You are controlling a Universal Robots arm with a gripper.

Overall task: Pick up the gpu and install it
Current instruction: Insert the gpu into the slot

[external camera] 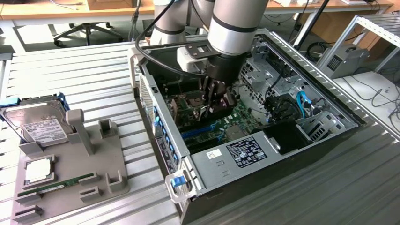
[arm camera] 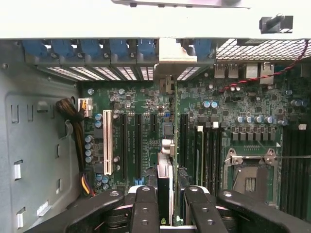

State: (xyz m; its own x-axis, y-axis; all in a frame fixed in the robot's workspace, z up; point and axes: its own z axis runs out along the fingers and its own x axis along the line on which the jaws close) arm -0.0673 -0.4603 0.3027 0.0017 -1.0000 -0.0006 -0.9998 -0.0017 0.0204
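holding the gpu (arm camera: 165, 187) edge-on in my gripper (external camera: 218, 99), down inside the open computer case (external camera: 187, 161).

my fingers (arm camera: 145, 208) are closed narrow on the card, which stands upright over the motherboard (arm camera: 146, 104), near the case's rear wall with its blue slot clips (arm camera: 95, 49); i think its lower edge sits at a slot, but i cannot tell whether it is seated. on the bench, toward its corner at the exterior view's left, a grey holder (external camera: 103, 176) carries a hard drive (external camera: 39, 125) and a ram stick (external camera: 56, 186).

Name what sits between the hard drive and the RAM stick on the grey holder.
A square silver chip lies between the hard drive and the RAM stick, seen in the exterior view.
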